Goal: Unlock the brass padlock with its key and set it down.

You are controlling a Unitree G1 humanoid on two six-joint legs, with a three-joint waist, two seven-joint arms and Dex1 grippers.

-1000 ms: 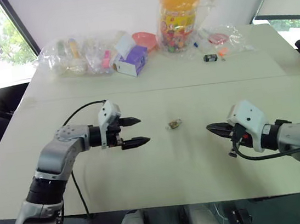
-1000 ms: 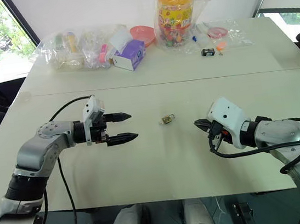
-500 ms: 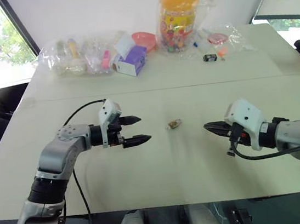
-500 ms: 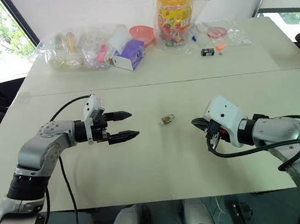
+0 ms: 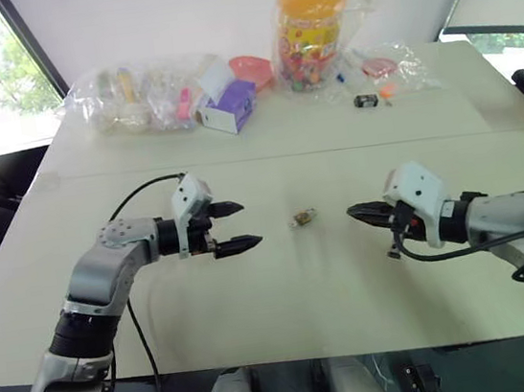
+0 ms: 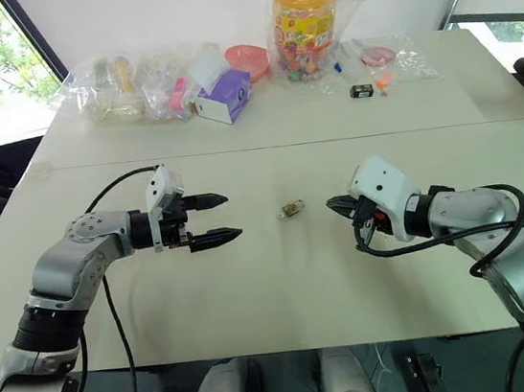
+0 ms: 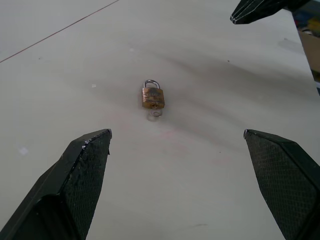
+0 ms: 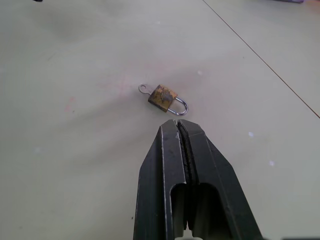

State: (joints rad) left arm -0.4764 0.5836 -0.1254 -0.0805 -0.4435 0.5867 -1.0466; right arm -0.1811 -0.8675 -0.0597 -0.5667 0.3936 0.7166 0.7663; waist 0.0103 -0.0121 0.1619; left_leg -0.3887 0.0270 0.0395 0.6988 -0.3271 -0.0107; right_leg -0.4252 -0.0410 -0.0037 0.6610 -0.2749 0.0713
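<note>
Cream table [image 5: 284,290] carries the padlock [image 5: 304,218] mid-surface, key in it, between left gripper [image 5: 230,228], spread wide, and right gripper [image 5: 355,212], pinched empty. Approach step; next, right must open and grasp the padlock

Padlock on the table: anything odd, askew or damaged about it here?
Nothing stands out. The brass padlock lies flat on the bare table, shackle closed, a small silvery key at its other end. Neither the left gripper nor the right gripper touches it.
</note>
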